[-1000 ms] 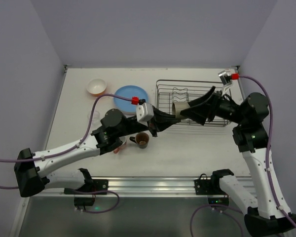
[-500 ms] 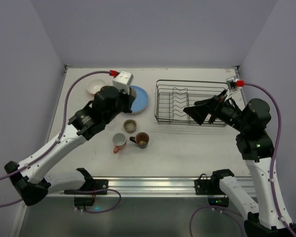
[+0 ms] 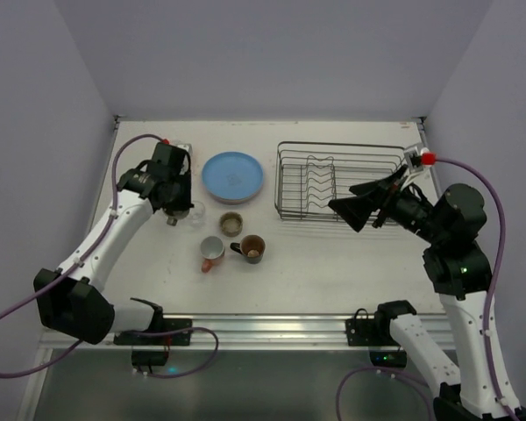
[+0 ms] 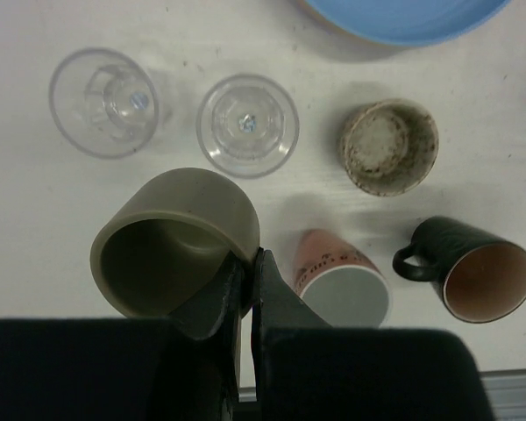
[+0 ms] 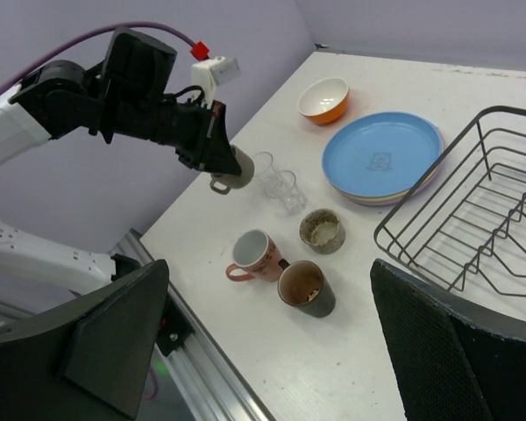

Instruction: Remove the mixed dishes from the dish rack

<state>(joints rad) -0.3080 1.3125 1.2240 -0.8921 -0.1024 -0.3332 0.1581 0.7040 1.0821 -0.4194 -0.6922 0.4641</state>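
Note:
My left gripper is shut on the rim of the olive mug, one finger inside and one outside. It holds the mug tilted, low over the table's left side, next to two clear glasses. The beige mug, pink mug and brown mug stand on the table. A blue plate tops a stack, with the orange bowl behind it. The dish rack holds no dishes. My right gripper hangs open and empty over the rack's front right corner.
The left table edge and side wall lie close beside the held mug. A metal rail runs along the near edge. Bare table lies between the mugs and my right arm.
My left arm has carried the olive mug from the dish rack across to the table's left side, beside the glasses. The right gripper drew back a little from the rack, still open.

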